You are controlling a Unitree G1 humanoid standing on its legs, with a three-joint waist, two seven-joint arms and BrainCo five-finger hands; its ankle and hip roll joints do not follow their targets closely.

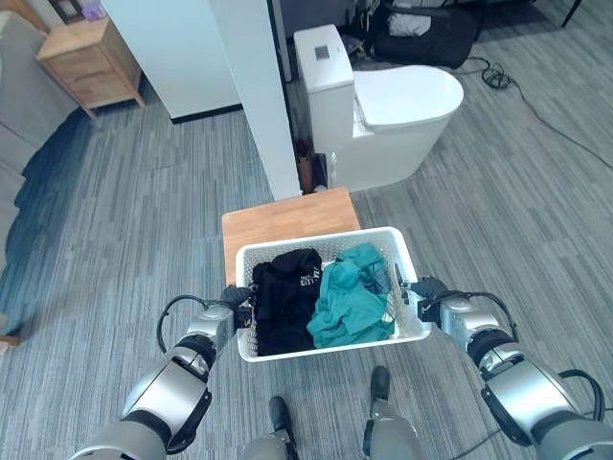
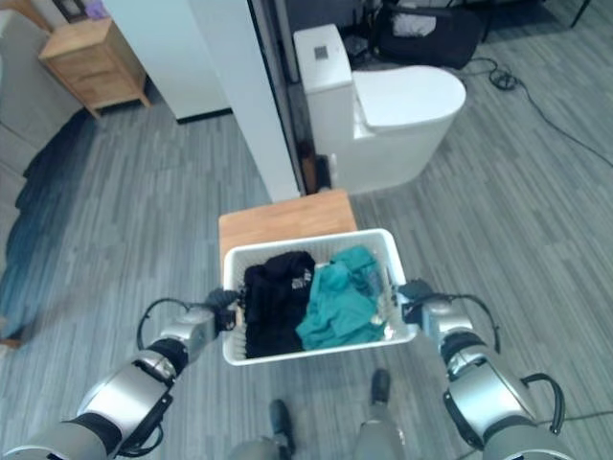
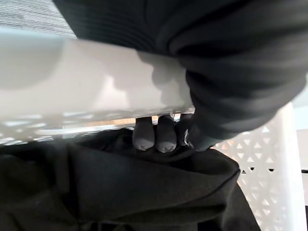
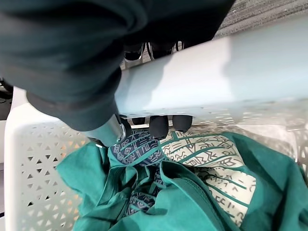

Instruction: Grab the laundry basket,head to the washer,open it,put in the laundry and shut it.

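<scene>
A white perforated laundry basket (image 1: 411, 257) sits level over the near edge of a small wooden desk (image 1: 287, 217), holding a crumpled black garment (image 1: 285, 297) beside a teal one (image 1: 350, 305).

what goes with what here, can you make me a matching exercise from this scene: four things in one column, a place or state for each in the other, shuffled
Things
1. black garment
2. teal garment
3. left hand
4. wooden table

Places or states
A. fingers curled over the basket's rim on the robot's left side
B. lies in the right half of the laundry basket
C. stands on the floor beyond the basket, partly under it in the head view
D. lies in the left half of the basket

Pairs: 1-D, 2-B, 3-A, 4-C

The right hand grips the opposite rim.
</scene>
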